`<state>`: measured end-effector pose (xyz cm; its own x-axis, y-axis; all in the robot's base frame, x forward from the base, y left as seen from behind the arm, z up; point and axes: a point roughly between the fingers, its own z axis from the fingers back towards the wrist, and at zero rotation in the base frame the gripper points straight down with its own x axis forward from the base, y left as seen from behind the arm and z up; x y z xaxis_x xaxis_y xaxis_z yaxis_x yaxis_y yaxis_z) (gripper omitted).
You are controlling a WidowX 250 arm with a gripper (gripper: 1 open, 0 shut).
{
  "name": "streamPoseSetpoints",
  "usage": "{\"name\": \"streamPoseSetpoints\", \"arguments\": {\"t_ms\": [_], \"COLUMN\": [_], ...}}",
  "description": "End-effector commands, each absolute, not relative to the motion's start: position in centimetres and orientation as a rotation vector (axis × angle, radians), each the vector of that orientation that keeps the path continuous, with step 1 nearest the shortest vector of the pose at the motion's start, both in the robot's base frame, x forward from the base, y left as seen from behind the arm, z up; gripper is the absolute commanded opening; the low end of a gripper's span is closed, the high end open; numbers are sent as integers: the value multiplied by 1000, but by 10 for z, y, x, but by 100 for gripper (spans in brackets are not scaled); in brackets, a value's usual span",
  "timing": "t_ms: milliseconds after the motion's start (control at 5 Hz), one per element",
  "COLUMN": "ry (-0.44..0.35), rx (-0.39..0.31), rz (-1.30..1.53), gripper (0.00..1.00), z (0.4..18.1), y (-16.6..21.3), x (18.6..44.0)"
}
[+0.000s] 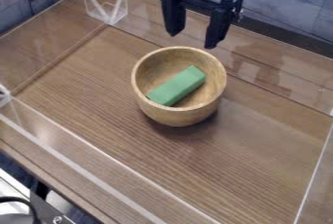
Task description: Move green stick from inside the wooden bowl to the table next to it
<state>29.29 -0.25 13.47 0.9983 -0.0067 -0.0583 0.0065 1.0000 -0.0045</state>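
One bowl (180, 85) sits near the middle of the table (92, 101), round, light tan wood with thick walls and a pale smooth inside. In it lies one green stick (176, 86) — a small flat bright green block, resting on the bowl's floor and leaning a little against the inner wall, its long axis running diagonally from lower left to upper right in the picture. It lies wholly inside the rim.

One gripper (194, 27) hangs above the far side of the bowl, pointing straight down. Its two dark fingers (172, 16) stand wide apart with nothing between them — it holds nothing. The fingertips are above the rim and clear of it; they touch neither bowl nor stick.

The table is dark brown with a wood grain, and clear plastic walls (53, 130) edge it on the near, left and right sides. At the far left corner a clear plastic brace (107, 9) stands where two walls meet. The tabletop around the bowl shows only grain and some pale glare at the right.
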Motion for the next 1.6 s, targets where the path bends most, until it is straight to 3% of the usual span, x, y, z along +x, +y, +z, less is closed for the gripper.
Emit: {"name": "streamPoseSetpoints", "arguments": {"t_ms": [0,600,1200,1400], "ry": [67,18,-109,-109], "rx": [-10,-26,-36,-38], "rz": [-7,-448,-401,-490], "gripper": [100,100,100,100], "z": [124,84,79,70], "y": [5,16,45,35], "x": [287,279,289,284]}}
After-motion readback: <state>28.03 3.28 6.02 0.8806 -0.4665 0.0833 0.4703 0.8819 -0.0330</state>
